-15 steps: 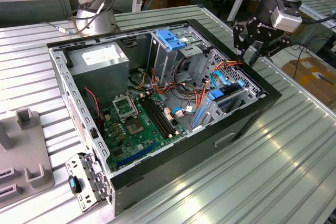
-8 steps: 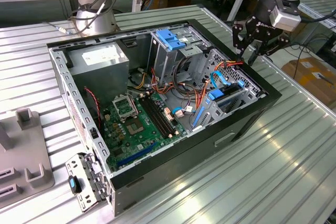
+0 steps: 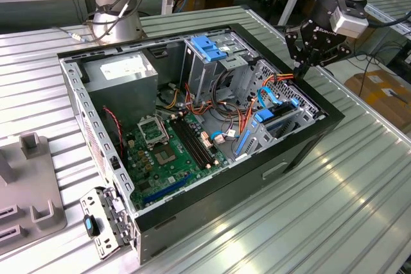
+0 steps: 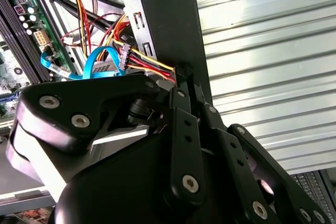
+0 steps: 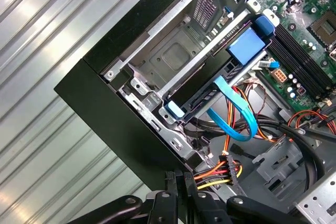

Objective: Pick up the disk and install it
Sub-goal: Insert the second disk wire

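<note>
Sitting edge-up in the case's drive bay, the disk (image 5: pixel 231 66) runs lengthwise toward the motherboard; the hand (image 3: pixel 302 68) looks clenched.

Gripper (image 3: pixel 300 68) at case (image 3: pixel 308 134) rim, upper right; cables (image 3: pixel 277 80) crowd the bay below; table (image 3: pixel 359 210) lower right open.

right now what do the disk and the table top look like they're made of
The disk: dark metal body, it seems, in a glossy blue plastic frame. Table top: ribbed bare metal, likely aluminium, judging by its bright streaked reflections.
</note>
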Tool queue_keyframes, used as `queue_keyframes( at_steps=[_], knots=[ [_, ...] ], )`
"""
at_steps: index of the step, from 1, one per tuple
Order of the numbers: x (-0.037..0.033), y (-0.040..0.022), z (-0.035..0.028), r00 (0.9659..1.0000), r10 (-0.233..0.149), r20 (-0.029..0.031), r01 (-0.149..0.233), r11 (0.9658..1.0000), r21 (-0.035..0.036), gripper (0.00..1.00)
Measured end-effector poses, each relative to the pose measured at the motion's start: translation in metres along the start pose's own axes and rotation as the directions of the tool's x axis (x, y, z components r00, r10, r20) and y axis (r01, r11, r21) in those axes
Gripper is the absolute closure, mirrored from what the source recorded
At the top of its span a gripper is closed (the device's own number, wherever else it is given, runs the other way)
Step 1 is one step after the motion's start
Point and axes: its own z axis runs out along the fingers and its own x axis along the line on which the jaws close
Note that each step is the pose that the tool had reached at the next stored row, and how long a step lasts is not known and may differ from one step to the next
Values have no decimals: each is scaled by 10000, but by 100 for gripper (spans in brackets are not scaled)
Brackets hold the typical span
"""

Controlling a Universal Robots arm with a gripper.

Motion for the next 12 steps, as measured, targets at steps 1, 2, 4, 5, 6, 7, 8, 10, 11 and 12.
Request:
queue_keyframes(
  at_steps=[1,2,4,5,6,7,8,10,11,12],
  knots=[
    [0,0,0,10000,-1,0,1,10000,0,83],
    [0,0,0,10000,-3,1,3,10000,0,83],
    [0,0,0,10000,-5,1,5,10000,0,83],
    [0,0,0,10000,-6,1,6,10000,1,83],
    [0,0,0,10000,-7,1,7,10000,0,83],
    [0,0,0,10000,-8,1,8,10000,0,83],
    [0,0,0,10000,-9,1,9,10000,0,83],
    [0,0,0,10000,-10,1,10,10000,0,83],
    [0,0,1,10000,-11,2,11,10000,1,83],
    [0,0,0,10000,-12,0,12,10000,0,83]
  ],
)
